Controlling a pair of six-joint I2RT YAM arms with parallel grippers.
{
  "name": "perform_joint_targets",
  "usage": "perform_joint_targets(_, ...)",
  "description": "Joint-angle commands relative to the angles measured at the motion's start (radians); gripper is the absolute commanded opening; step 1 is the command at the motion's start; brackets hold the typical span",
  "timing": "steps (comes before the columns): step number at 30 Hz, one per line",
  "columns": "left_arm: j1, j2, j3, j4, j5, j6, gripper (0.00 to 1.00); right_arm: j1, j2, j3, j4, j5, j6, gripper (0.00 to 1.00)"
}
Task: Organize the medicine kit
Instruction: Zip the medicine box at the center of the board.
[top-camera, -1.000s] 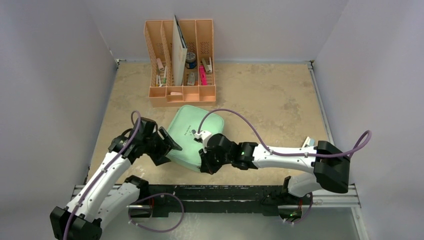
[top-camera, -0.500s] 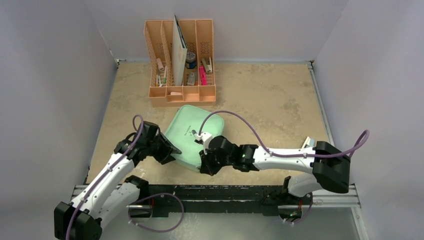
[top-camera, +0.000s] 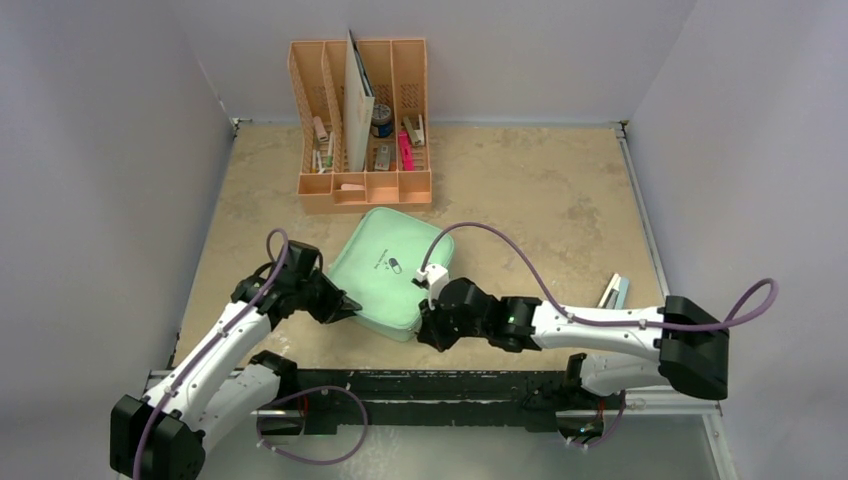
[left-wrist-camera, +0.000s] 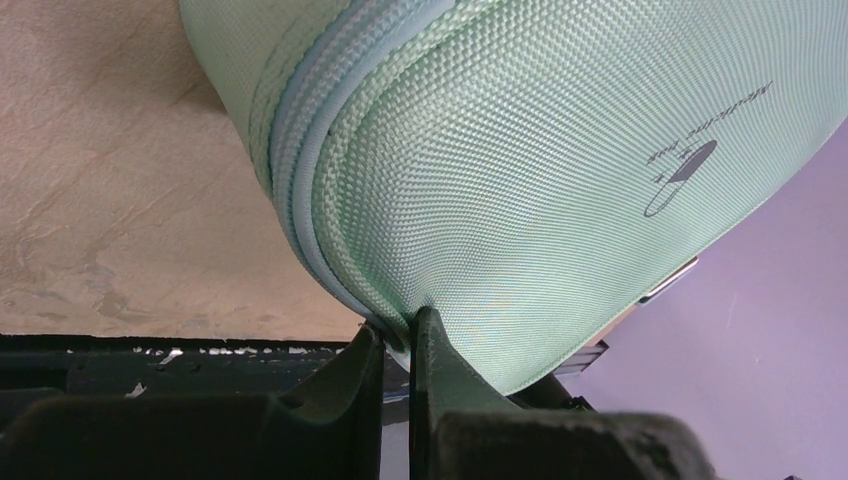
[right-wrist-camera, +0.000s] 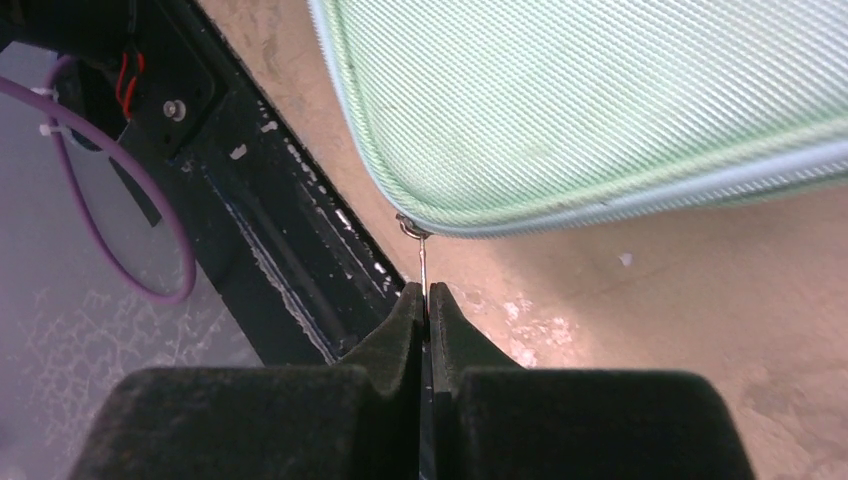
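The medicine kit is a mint-green zip case lying closed on the tan table, its pill logo facing up. My left gripper is shut on the kit's near-left edge. In the left wrist view the fingers pinch the green fabric and pale zip seam of the kit. My right gripper sits at the kit's near corner. It is shut on the thin metal zipper pull, which hangs from the zip line of the kit.
A peach-orange slotted organizer with stationery stands just behind the kit. A small pale object lies at the right of the table. The black mounting rail runs along the near edge. Grey walls close in left, right and back.
My left gripper has closed onto the kit's near-left edge. The right arm has moved right along the near edge with the zipper pull, and the kit has turned slightly.
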Motion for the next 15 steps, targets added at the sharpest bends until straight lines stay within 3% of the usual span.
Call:
perform_joint_targets(1, 0.004, 0.021, 0.011, -0.070, -0.097, 0.060, 0.00, -0.006, -0.069, -0.057, -0.146, 0.106, 0.024, 0.00)
perform_joint_targets(15, 0.004, 0.066, 0.045, -0.105, -0.090, 0.170, 0.00, -0.035, -0.102, -0.024, -0.260, 0.320, 0.041, 0.00)
